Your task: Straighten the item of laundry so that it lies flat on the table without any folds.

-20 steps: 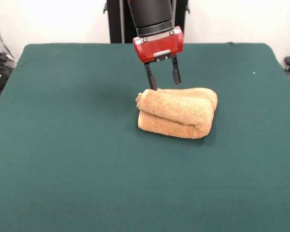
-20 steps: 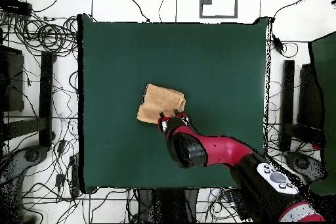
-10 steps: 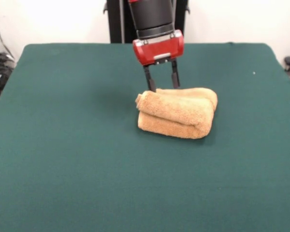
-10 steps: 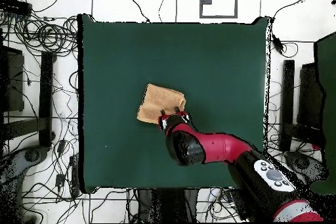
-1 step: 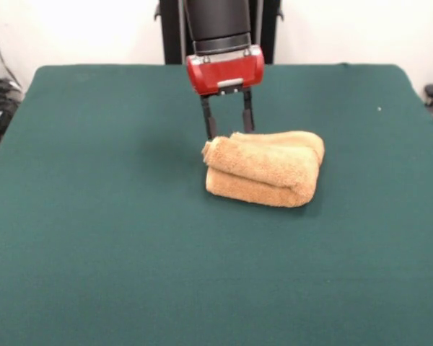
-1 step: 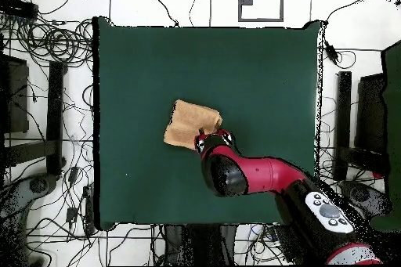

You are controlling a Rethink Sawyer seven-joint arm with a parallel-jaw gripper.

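Note:
The item of laundry [image 5: 267, 170], a tan-orange terry towel, lies rolled and folded into a thick bundle on the green table [image 5: 94, 238], slightly right of centre in the front view. In the overhead view the towel [image 6: 190, 123] shows as a small folded rectangle. My gripper [image 5: 228, 132] hangs open just behind the bundle's left end, its two black fingers [image 5: 208, 122] pointing down with nothing between them. The right finger's tip is hidden behind the towel. From above, the red gripper head [image 6: 213, 138] sits at the towel's lower right corner.
The table's dark green cloth spreads widely around the towel on all sides. Cables and stands [image 6: 47, 45] lie on the floor beyond the table edges in the overhead view.
My gripper has shifted left in the front view, toward the bundle's left end, still open. The towel has not moved.

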